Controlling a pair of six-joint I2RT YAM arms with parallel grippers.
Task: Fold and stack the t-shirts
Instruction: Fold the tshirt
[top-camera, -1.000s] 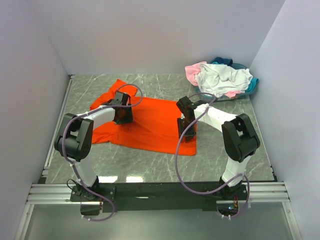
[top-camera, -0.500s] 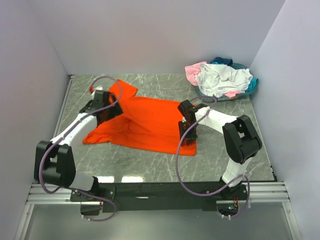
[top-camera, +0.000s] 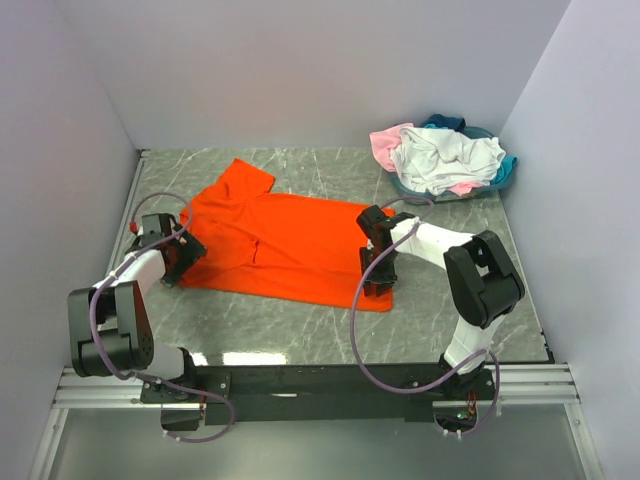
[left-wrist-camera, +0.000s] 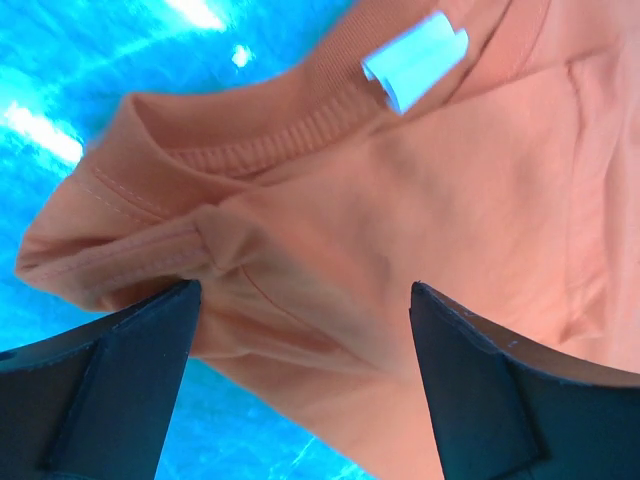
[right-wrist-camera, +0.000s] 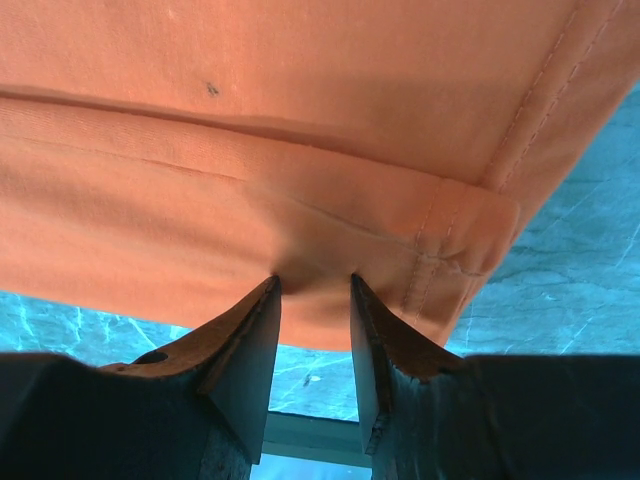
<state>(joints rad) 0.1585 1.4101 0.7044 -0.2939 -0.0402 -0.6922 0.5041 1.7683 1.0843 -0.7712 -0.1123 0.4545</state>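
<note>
From above, you see the orange t-shirt (top-camera: 290, 245) spread over the middle of the table (top-camera: 300, 325). It lies mostly flat, one sleeve reaching toward the far left and a few creases running through its body. As far as this view shows, you have its near side folded in and nothing stacked. The heap of t-shirts (top-camera: 445, 160), white, pink and teal, lies crumpled in the far right corner, well apart from the orange one. By that reckoning you are near the start: this shirt's folding has only begun, and the whole heap waits after it. The left gripper (top-camera: 176, 262) sits low at the shirt's left edge, and the right gripper (top-camera: 378, 282) is at its near right corner.

In your left wrist view the fingers (left-wrist-camera: 110, 390) stand wide apart with nothing caught between them. Beneath them you have the ribbed collar (left-wrist-camera: 260, 150) with its white label (left-wrist-camera: 412, 62), and the cloth beside it is bunched into a small knot of seams rather than lying smooth.

In your right wrist view the jaws are part open over the orange cloth near its edge, with nothing pinched between them. Just beside the jaws the stitched hem (right-wrist-camera: 520, 110) turns a corner, and the fabric there is doubled under itself and slightly puckered, so that corner is not flat
</note>
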